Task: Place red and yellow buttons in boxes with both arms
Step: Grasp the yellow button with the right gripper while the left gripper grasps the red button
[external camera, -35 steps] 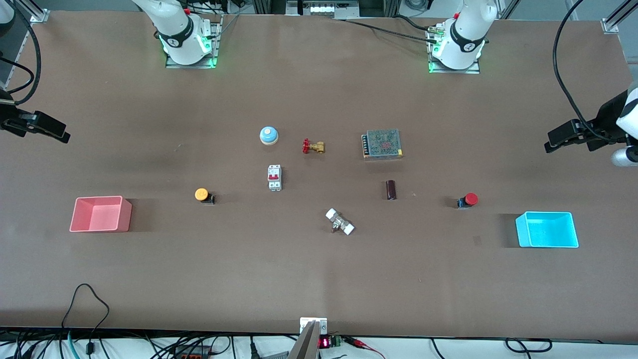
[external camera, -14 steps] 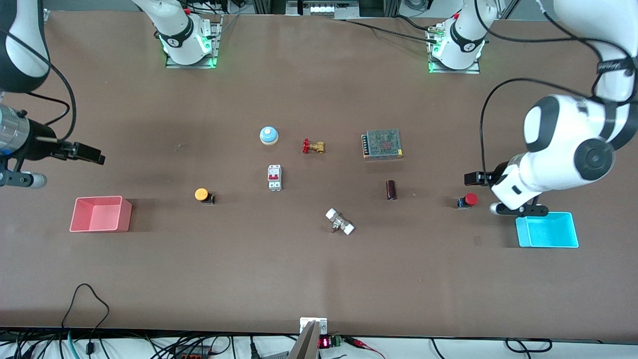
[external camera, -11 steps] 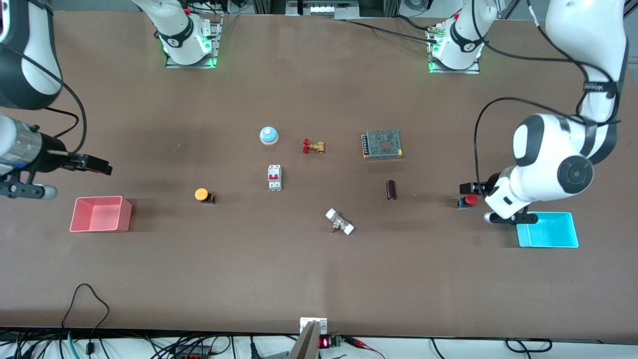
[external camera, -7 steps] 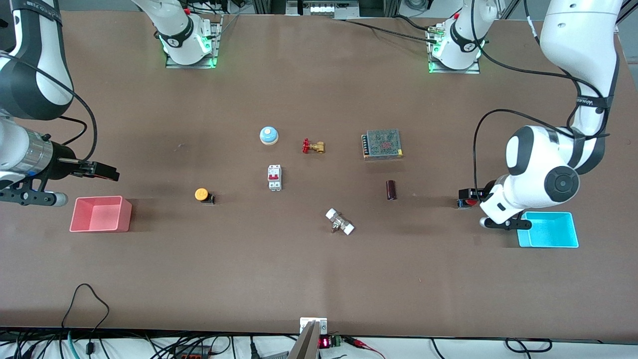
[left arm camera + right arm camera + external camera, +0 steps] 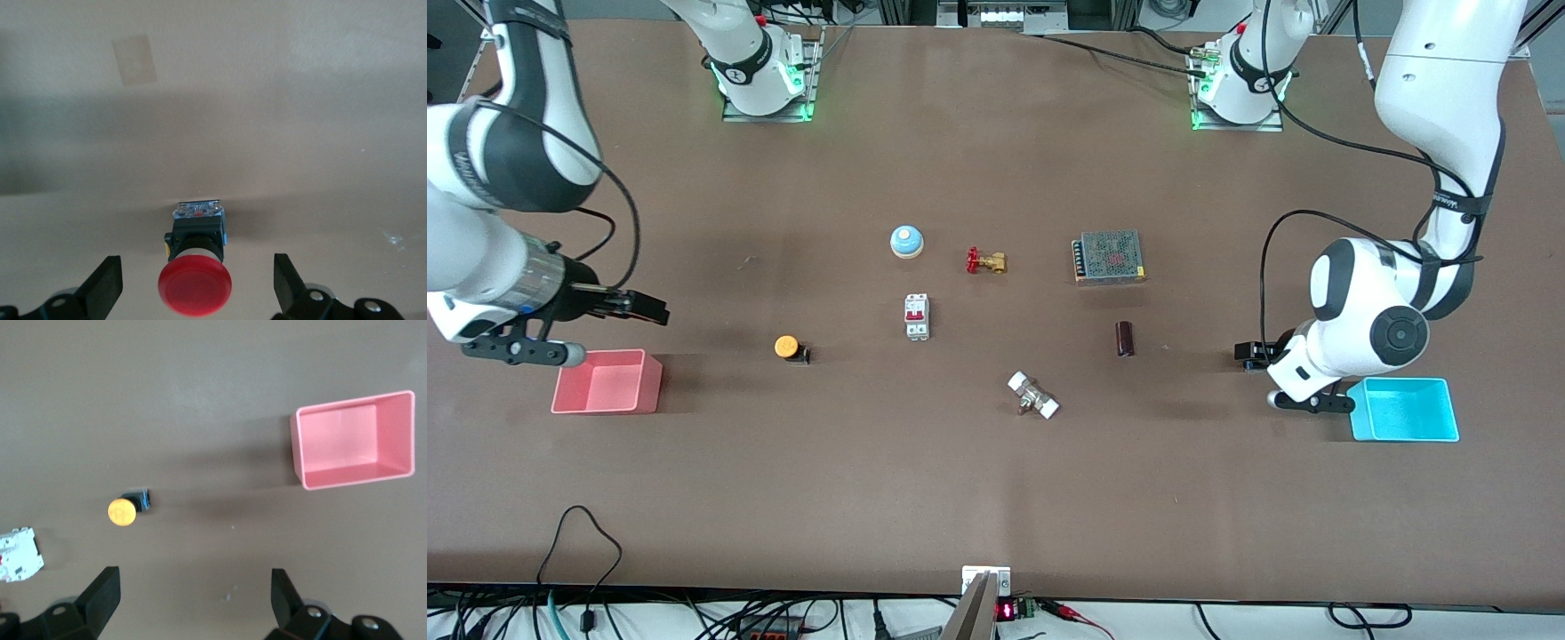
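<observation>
Brown counter [image 5: 996, 498] carried everything, with the breaker [image 5: 917, 316] at its middle as landmark. The red button [image 5: 195, 273] stood toward the left arm's end from the breaker, hidden in the front view under the left tool [image 5: 1249, 353]. That tool hung low with its fingers [image 5: 105, 288] spread wide on either side of the red cap, not touching it. The cyan box [image 5: 1403, 410] sat just beside that arm, slightly nearer the camera. The yellow button [image 5: 790, 348] stood toward the right arm's end from the breaker, and the pink box [image 5: 607, 381] lay farther that way. The right tool [image 5: 647, 308], fingers [image 5: 101, 592] apart, hovered over bare counter between them.
</observation>
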Available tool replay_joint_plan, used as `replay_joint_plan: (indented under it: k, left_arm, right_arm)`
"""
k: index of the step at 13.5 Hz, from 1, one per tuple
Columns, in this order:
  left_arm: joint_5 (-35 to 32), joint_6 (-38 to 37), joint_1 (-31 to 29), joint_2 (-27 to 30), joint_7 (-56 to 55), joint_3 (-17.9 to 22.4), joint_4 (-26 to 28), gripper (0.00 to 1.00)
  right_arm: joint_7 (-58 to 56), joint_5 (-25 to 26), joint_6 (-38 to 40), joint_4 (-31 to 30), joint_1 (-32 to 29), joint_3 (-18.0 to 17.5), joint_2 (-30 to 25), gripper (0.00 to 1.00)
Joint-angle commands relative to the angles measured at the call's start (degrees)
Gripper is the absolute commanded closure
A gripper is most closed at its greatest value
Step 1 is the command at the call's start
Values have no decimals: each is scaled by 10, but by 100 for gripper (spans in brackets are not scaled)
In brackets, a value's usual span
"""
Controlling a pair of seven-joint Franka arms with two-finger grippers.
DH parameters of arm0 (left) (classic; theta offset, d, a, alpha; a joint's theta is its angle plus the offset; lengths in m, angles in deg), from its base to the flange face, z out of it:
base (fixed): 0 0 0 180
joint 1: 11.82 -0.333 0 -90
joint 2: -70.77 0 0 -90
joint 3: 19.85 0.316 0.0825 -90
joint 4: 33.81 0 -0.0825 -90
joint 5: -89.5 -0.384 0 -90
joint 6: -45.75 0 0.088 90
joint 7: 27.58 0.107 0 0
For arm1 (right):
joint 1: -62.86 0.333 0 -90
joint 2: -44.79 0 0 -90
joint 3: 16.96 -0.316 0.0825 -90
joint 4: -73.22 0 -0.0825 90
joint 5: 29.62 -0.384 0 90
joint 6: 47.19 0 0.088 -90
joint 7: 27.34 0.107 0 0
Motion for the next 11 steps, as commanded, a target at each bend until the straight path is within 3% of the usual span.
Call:
replay_joint_plan:
  k: [1, 4, 8, 11]
  left_arm:
    - [13, 11, -4, 6, 9, -2, 15, 0]
    - [13, 12, -4, 0, 9, -2, 17, 0]
    - [18, 12, -4, -4, 10, -2, 17, 22]
    - [18, 20, -4, -5, 10, -2, 15, 28]
  right_arm:
    - [14, -9, -119, -130, 2, -15, -53, 0]
    - [64, 0, -153, -147, 3, -37, -47, 0]
    - [57, 31, -229, -171, 6, -47, -19, 0]
    - [57, 58, -251, -170, 6, -53, 7, 0]
